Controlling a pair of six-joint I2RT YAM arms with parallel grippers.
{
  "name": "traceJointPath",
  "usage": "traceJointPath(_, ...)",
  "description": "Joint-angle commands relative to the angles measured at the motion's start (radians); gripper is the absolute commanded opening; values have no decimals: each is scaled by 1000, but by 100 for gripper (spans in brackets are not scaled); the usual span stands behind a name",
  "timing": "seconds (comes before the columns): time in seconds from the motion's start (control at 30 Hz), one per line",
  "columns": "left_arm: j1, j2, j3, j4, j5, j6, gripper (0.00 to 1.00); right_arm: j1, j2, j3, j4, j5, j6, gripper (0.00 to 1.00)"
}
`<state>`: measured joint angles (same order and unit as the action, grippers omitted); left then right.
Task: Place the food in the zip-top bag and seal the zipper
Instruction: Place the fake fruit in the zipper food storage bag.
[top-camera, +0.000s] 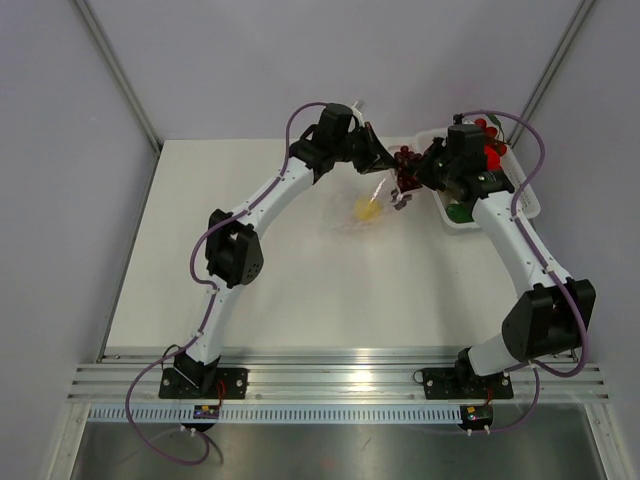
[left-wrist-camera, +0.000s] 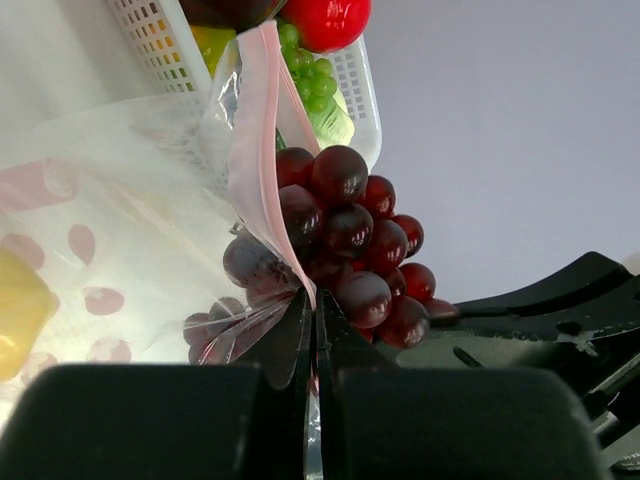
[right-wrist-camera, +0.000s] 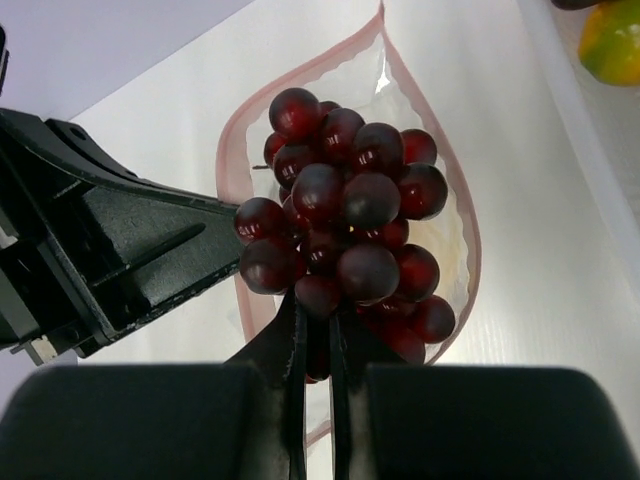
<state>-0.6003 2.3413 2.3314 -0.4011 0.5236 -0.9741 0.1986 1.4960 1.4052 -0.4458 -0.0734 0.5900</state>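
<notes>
My left gripper (left-wrist-camera: 318, 310) is shut on the pinkish-red zipper strip (left-wrist-camera: 262, 150) of the clear zip-top bag (left-wrist-camera: 120, 230) and holds its mouth open; a yellow lemon (left-wrist-camera: 20, 310) lies inside. My right gripper (right-wrist-camera: 316, 325) is shut on a bunch of dark red grapes (right-wrist-camera: 345, 235), held right at the bag's open mouth (right-wrist-camera: 425, 110). From above, the grapes (top-camera: 404, 170) hang between the two grippers, the left (top-camera: 380, 158) and the right (top-camera: 425, 172), and the lemon (top-camera: 366, 208) shows through the bag.
A white mesh basket (top-camera: 528, 205) stands at the back right with red, green and yellow food in it (top-camera: 488, 155). It also shows in the left wrist view (left-wrist-camera: 150, 40), with green grapes (left-wrist-camera: 308, 75) and a red fruit (left-wrist-camera: 325, 20).
</notes>
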Motion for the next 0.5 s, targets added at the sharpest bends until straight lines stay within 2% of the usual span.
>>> traceJointPath(0.0,13,-39,2,54,39,-8,0,21,18,21,-5,-78,-36,0)
traceJointPath(0.17,16,-63,-23,71,59,6,0,30,105,23,-31,-130,-38,0)
traceJointPath(0.47,20,-122,-87,84,82,23,0,30,170,80,-82,-97,-79,1)
